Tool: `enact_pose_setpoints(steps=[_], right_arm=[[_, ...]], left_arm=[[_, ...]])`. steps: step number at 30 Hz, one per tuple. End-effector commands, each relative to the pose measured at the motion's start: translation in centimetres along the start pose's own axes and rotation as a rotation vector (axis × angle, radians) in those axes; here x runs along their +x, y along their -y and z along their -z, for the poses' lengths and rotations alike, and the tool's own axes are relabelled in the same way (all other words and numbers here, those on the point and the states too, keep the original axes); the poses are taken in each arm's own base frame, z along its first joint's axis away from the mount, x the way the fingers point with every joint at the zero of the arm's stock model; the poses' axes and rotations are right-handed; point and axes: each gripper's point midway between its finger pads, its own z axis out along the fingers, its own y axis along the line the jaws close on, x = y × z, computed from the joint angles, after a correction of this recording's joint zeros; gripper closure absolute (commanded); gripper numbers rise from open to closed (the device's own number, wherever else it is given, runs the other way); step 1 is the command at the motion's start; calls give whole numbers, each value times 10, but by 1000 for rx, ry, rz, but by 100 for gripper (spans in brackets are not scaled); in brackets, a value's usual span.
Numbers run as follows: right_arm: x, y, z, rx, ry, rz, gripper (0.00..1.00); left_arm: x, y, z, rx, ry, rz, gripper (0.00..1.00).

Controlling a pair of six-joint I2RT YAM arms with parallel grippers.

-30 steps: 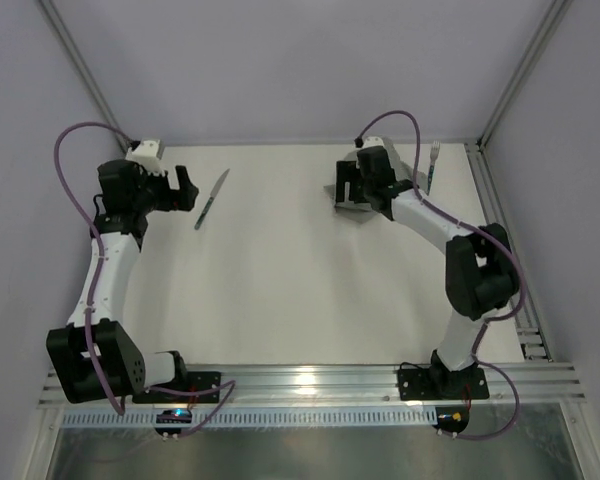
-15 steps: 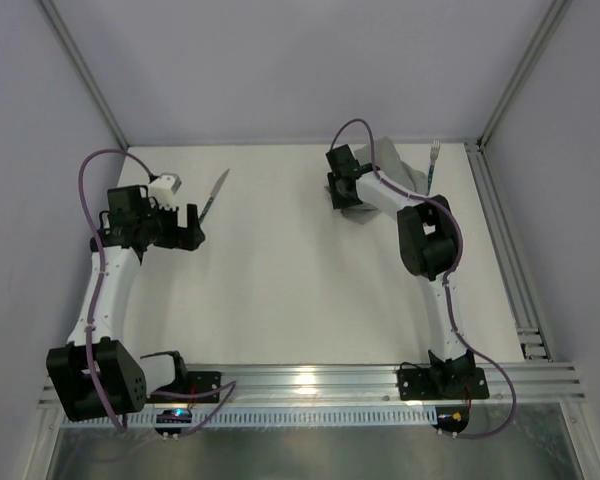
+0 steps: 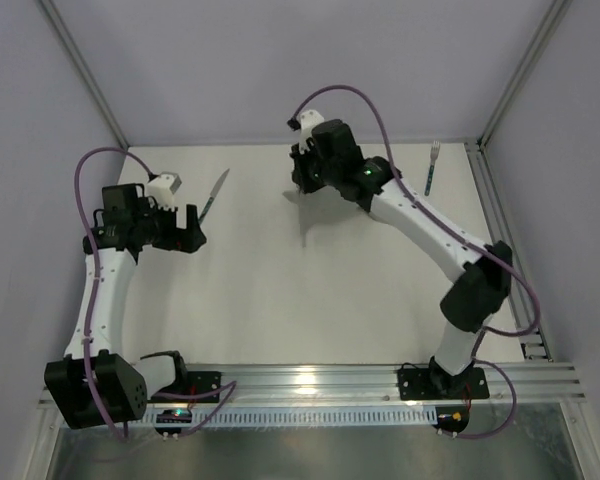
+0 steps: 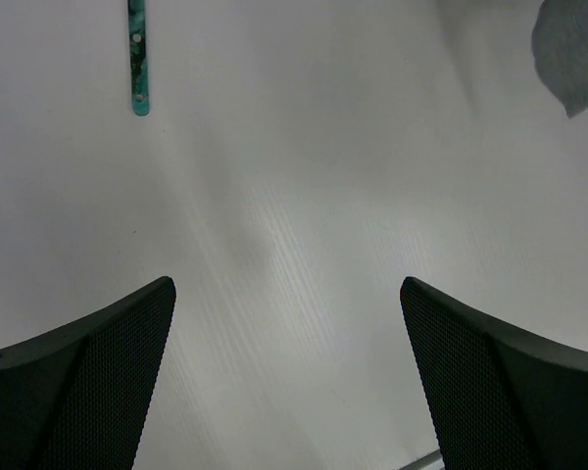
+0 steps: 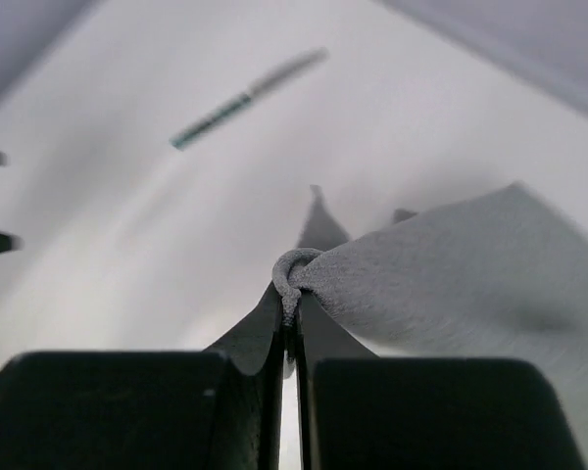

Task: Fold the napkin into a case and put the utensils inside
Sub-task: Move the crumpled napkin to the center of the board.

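Note:
My right gripper (image 3: 302,186) is shut on a bunched edge of the light-grey napkin (image 5: 451,274), which hangs off to the right of the closed fingertips (image 5: 292,294). In the top view the arm hides most of the cloth; a small grey bit (image 3: 295,196) shows below the gripper. The knife (image 3: 215,193) lies at the far left, its teal-dark handle (image 4: 137,59) ahead of my left gripper (image 4: 286,289). That gripper (image 3: 188,230) is open over bare table with nothing between its fingers. The fork (image 3: 432,165) lies at the far right. No folded case shows.
A metal rail (image 3: 500,230) runs along the table's right edge. Pale walls close the back and both sides. A corner of the napkin (image 4: 573,59) shows at the left wrist view's top right. The blurred knife (image 5: 245,98) lies beyond the right gripper.
The right gripper has shut on the napkin and swung left toward the table's far middle, carrying the cloth with it. The left arm drew back from the far-left corner, then held.

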Motion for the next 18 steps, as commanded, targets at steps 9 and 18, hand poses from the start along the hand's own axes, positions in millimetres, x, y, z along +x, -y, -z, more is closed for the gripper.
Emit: enact_pose_setpoints(steps=[9,18], right_arm=[[-44,2,121,-148,265,-38,97],[76,50,43,-127,-20,-267,94]], left_arm=[[-30,29,29,99,100,-88,1],[4,44,0,196,-4,-133,8]])
